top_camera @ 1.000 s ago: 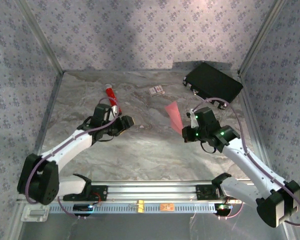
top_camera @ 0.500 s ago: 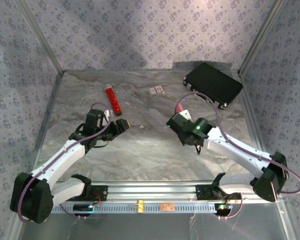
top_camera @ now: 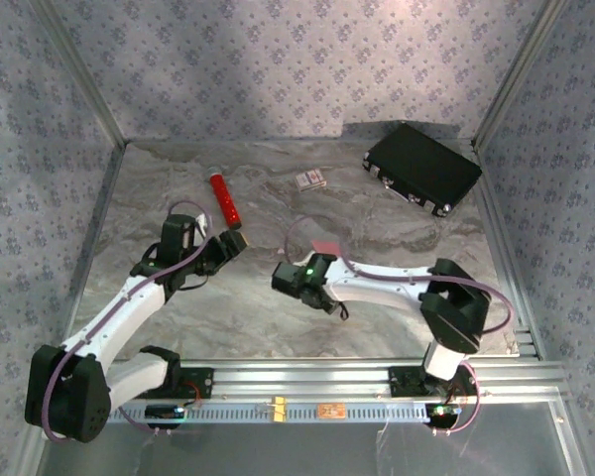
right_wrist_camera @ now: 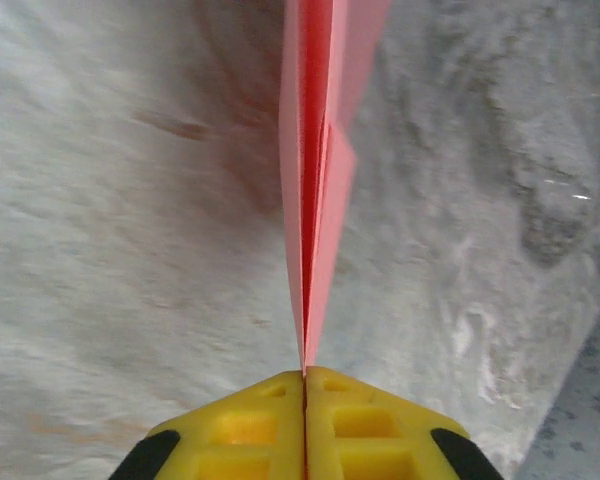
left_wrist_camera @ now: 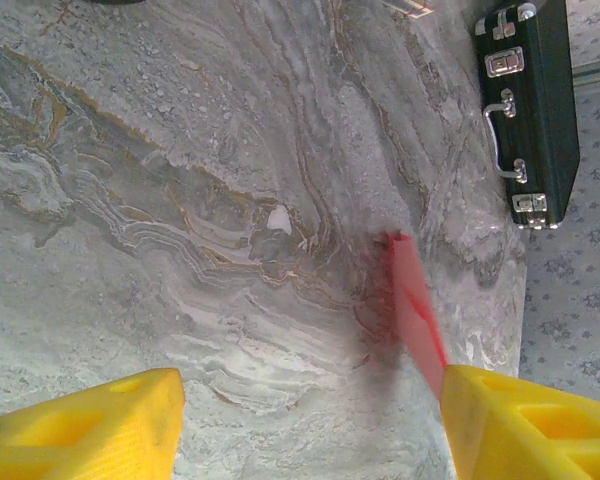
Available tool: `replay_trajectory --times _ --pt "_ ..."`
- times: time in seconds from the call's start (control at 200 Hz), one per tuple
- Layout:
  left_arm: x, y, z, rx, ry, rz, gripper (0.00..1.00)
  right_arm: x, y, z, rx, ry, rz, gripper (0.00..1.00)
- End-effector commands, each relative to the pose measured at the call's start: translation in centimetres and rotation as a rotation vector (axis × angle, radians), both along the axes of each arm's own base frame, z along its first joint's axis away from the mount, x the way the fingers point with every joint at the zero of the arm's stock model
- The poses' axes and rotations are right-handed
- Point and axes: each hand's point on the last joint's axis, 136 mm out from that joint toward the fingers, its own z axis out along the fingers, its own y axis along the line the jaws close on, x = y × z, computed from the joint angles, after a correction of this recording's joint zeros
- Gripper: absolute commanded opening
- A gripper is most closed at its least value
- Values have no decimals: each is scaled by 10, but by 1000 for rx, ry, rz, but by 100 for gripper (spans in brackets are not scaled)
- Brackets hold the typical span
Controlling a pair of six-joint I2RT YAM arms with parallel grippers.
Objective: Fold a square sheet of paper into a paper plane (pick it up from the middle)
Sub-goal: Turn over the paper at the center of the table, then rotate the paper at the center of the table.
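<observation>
Change: the right gripper (top_camera: 320, 260) has turned and come lower near the desk's middle, moving only a little left and nearer. The left gripper (top_camera: 233, 241) has drawn back a little toward the left edge.
Right pincer: pressed shut on the paper plane (right_wrist_camera: 315, 150), which stands edge-on over the middle of the desk. I cannot tell if it touches the desk.
Left pincer: wide, holding nothing, just left of the plane.
Edges: the case lies in the far right corner. The red cylinder (top_camera: 224, 198) and the small card (top_camera: 311, 179) lie near the far edge. Patterned walls (top_camera: 278, 69) close three sides.
Open room: bare desk along the near edge and between the grippers.
Count: two arms, two grippers, one plane, one case, one cylinder, one card.
</observation>
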Motion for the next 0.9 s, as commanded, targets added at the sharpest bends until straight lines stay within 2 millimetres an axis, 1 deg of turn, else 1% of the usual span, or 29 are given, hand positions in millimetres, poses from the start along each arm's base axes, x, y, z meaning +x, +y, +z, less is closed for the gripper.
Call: replay_trajectory --times 0.0,0.055,0.125,0.205,0.265,0.315,0.335,0.385,0.44,0.52,0.58,0.615,0.625,0.655,0.705,0.755,0.809,0.894 --pt "-5 0 3 -20 6 -10 68 -7 27 -8 111 52 -31 12" --pt "-6 1 5 -12 0 -21 68 -11 40 -13 176 85 -39 14" --pt "-6 3 6 0 -3 -32 68 -13 50 -14 249 114 -66 19" --pt "-5 4 3 2 10 -41 68 -15 65 -9 369 152 -89 31" --pt "-5 2 -2 -9 31 -51 68 -15 79 -2 492 184 -102 35" --pt "-6 -2 -2 -27 61 -74 68 -10 86 10 597 186 -134 42" --pt "-7 -4 -3 -34 73 -84 67 -10 81 3 611 199 -155 43" --pt "-10 -7 -4 -48 109 -98 66 -2 82 10 716 214 -187 43" --pt "-14 -10 -5 -71 144 -102 62 8 79 13 819 231 -232 41" --pt "-15 -14 0 -108 139 -105 57 20 73 12 956 274 -280 32" --pt "-13 -15 -2 -119 109 -98 52 29 64 7 1015 279 -311 23" --pt "-11 -17 -3 -126 96 -106 48 34 60 3 1051 283 -320 20" --pt "-11 -18 -4 -128 94 -110 48 35 62 4 1068 284 -315 20" --pt "-12 -21 -6 -134 96 -127 46 37 59 -2 1092 307 -327 19" --pt "-14 -27 -10 -136 116 -156 43 40 52 -10 1108 342 -364 12" --pt "-19 -35 -11 -136 131 -187 41 41 45 -16 1102 355 -395 12" --pt "-22 -41 -13 -120 126 -202 41 39 44 -20 1109 371 -391 12" --pt "-23 -45 -21 -109 117 -180 41 38 40 -31 1092 401 -414 11"
